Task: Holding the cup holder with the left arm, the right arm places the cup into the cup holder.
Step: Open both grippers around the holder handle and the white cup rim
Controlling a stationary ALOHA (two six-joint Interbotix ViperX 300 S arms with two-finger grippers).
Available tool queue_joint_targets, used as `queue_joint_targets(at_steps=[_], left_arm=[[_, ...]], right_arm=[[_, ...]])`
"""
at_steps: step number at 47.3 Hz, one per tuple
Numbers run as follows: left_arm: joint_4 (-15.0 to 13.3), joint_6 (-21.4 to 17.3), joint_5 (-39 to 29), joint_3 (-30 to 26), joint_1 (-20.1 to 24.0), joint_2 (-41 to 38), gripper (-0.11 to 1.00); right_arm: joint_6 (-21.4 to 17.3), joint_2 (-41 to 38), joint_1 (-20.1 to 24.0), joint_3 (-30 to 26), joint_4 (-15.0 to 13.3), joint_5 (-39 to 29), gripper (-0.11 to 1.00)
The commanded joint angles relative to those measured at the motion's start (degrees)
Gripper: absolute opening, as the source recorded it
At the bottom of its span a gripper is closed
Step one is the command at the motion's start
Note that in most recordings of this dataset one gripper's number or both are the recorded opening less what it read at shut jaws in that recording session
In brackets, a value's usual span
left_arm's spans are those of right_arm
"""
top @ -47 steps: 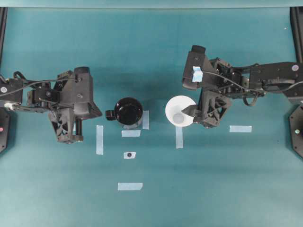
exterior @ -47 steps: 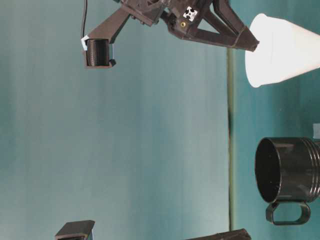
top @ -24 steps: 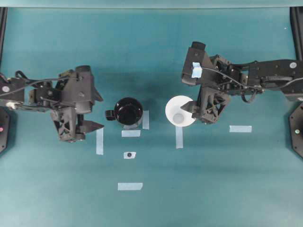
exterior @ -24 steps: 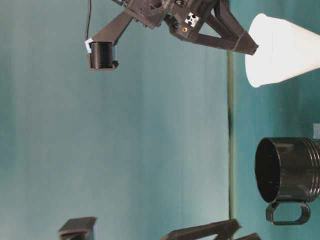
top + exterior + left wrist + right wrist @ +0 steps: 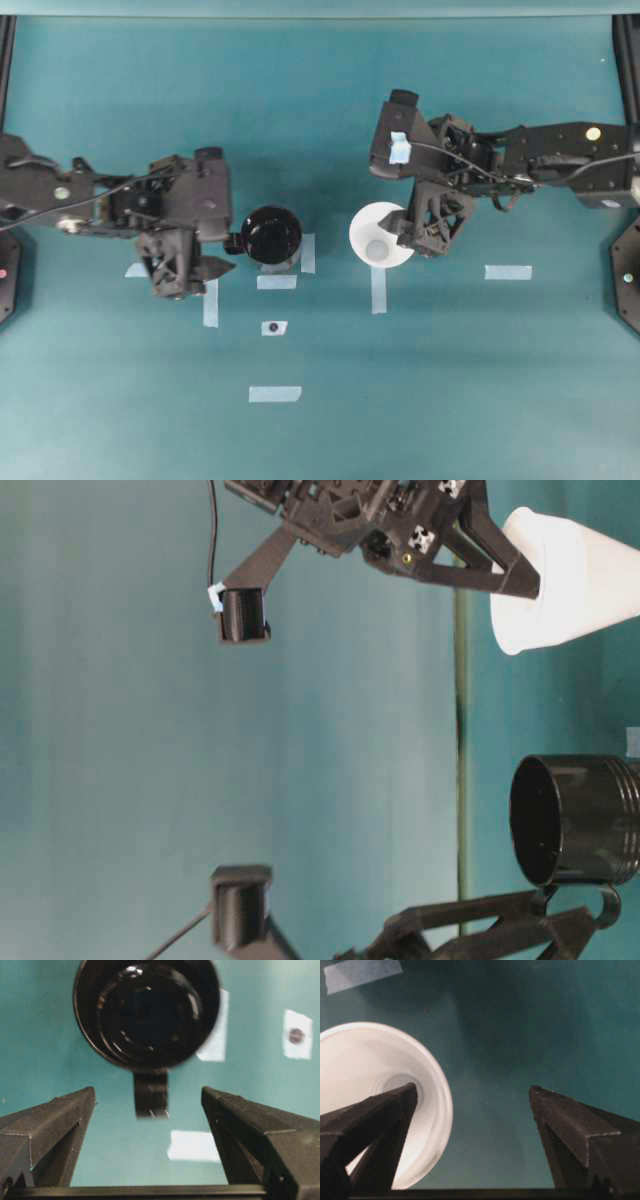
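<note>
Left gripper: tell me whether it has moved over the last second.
Yes. In the overhead view the left gripper has shifted right toward the cup holder, which has stayed by its tape strip; its open fingers now flank the handle.

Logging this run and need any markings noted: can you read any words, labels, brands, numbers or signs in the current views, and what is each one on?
No readable text in any view.
The cup, cup holder and pale tape strips are blank.
One small tape piece bears only a dark dot.
The right gripper mount shows black-and-white square patterns, not lettering.
</note>
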State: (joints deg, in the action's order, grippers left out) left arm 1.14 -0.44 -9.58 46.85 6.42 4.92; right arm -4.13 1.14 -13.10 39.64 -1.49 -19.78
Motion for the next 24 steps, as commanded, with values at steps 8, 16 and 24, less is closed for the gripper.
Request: queue_joint_targets(at_steps=[8,16,24], left_arm=[[0.1,-0.3,0.4,-2.4,0.4,-1.5,0.96],[0.1,-0.1,0.4,-2.4,0.4,-2.6,0.96],[0.1,-0.1,0.4,-2.4,0.4,-2.6,0.96]], right_arm=[[0.6,0.3,-0.6,-1.6,0.0,0.0,0.95],[0.5,0.2,-0.8,-1.6,-0.1,-0.2,0.95],[0.5,-0.4,-0.8,-1.6,-0.1,-0.2,0.95]])
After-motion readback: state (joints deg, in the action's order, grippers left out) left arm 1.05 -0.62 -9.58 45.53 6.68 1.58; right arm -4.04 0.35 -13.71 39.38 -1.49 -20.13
